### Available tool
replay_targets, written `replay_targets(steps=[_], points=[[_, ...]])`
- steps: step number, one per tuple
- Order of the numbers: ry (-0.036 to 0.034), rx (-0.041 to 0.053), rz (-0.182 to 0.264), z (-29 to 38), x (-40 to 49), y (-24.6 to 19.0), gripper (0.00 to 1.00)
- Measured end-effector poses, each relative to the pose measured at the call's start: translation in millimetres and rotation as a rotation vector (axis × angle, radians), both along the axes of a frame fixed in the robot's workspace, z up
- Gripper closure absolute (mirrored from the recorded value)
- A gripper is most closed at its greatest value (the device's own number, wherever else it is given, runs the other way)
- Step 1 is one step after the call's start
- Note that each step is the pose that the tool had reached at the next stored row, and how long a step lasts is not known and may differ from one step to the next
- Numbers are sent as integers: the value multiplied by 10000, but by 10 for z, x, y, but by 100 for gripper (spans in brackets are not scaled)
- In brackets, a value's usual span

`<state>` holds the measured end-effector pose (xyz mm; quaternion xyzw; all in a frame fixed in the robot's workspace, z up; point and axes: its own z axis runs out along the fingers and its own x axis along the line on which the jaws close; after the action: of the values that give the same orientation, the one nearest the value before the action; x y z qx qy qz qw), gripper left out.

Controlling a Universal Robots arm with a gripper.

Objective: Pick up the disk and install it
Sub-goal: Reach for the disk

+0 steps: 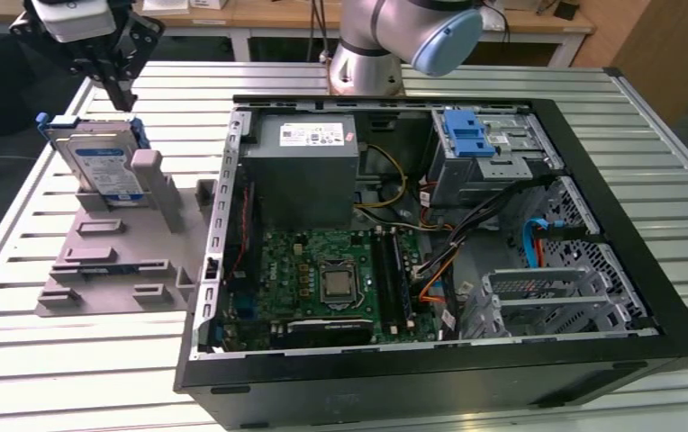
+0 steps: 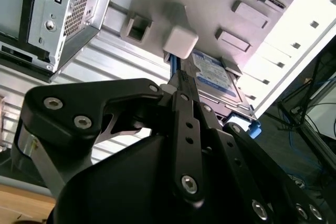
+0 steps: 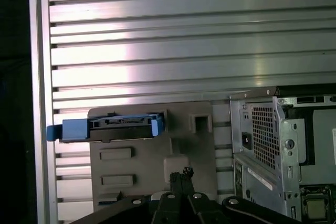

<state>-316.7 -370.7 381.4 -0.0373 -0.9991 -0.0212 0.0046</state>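
Slatted metal surface (image 1: 56,360) carries a grey stand (image 1: 110,270) holding your disk (image 1: 102,166) upright; fingers (image 3: 179,182) hang just above, closed on nothing. Expect it stiff, weighty, shock-sensitive: take the edges of its blue carrier (image 3: 73,129).

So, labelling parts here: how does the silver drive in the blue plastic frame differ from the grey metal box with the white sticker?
The blue-framed silver disk stands on edge in a grey plastic stand; the grey metal box lies inside the open black computer case. The box is larger than the disk. Both are rectangular and labelled.
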Motion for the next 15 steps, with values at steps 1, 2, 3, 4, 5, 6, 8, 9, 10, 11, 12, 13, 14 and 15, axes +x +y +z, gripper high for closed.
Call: replay_targets(steps=[1, 2, 3, 4, 5, 6, 8, 9, 10, 11, 12, 13, 14, 15], points=[[0, 0, 1, 0, -17, 1, 89], [0, -1, 2, -1, -36, 4, 89], [0, 0, 2, -2, -56, 10, 89], [0, 0, 1, -3, -78, 17, 89], [0, 0, 1, -4, -96, 23, 89], [0, 0, 1, -5, -112, 27, 89], [1, -1, 1, -6, -135, 30, 89], [0, 0, 1, -7, -145, 31, 89], [0, 0, 1, -8, -160, 32, 89], [0, 0, 2, -9, -179, 33, 89], [1, -1, 4, -10, -202, 34, 89], [0, 0, 10, -12, -223, 36, 89], [0, -1, 16, -14, -249, 40, 89], [0, 0, 22, -17, -273, 46, 89]])
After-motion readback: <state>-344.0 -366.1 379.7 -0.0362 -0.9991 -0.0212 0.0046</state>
